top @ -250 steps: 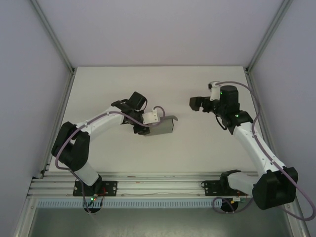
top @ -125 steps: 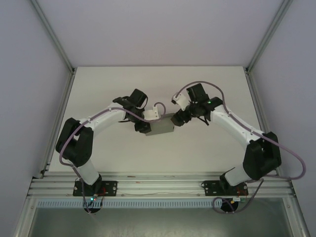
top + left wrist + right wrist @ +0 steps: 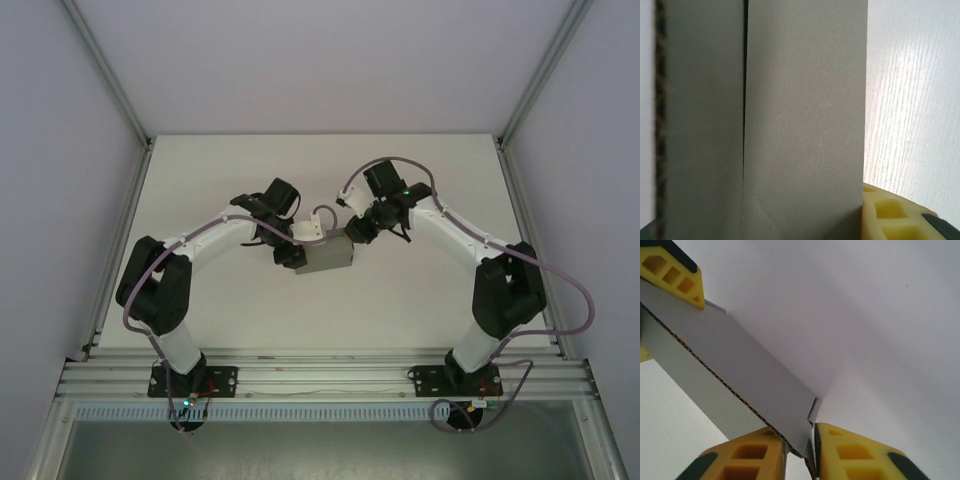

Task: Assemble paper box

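From above, the box (image 3: pixel 328 258) is near the middle of the desk (image 3: pixel 200 180), a short grey block with its long side running from 9 to 3 o'clock. The left pincer (image 3: pixel 293 252) has it by the 9 o'clock end, jaws part open and clamped across the board. The right pincer (image 3: pixel 350 234) is at the box's 1 o'clock corner, closed down on the edge there. Whether the box rests on the desk or hangs just above it cannot be told from here.

In the left wrist view, grey board stands close before the lens, two panels meeting at a dark seam that runs from 12 to 6 o'clock. One yellow finger (image 3: pixel 890 215) presses the panel's edge at 5 o'clock, with pale desk at 3 o'clock.

In the right wrist view, two yellow fingers (image 3: pixel 745 457) at 6 o'clock are nearly together, pinching a thin corner of board. Its corrugated edge runs up toward 10 o'clock, where another yellow finger, probably the left pincer's, lies on the panel.

The step looks like closing the 3 o'clock end: the body is already formed and a flap there has just been taken. The next move calls for swinging that flap over along its crease while the left pincer holds the body steady, gently enough that the thin board bends, not buckles.
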Tool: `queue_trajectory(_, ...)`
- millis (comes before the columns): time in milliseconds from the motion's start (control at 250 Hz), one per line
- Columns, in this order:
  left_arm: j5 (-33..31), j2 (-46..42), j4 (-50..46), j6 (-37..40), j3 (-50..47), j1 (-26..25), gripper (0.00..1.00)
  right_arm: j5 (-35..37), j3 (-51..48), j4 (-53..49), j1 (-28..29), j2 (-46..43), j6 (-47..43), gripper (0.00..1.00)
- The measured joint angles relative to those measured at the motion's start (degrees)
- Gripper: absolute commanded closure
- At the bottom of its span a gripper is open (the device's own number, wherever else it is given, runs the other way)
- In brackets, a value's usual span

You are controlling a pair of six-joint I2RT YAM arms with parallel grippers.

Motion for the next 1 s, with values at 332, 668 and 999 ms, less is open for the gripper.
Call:
queue_trajectory(332, 0.0, 0.3, 0.9, -2.9, 0.1, 0.0, 0.61, 2.3, -2.6, 4.3, 0.6, -1.0, 12.0, 1.00)
queue_trajectory(668, -0.2, 0.7, 3.3, -5.6, 0.1, 0.0, 0.60, 11.4, -18.6, 27.4, 3.3, -8.4, 32.8, 1.00)
queue_trajectory(999, -0.2, 1.2, 4.4, -6.8, 0.1, 0.3, 0.56, 15.2, -26.0, 40.7, 4.2, -9.6, 29.7, 1.00)
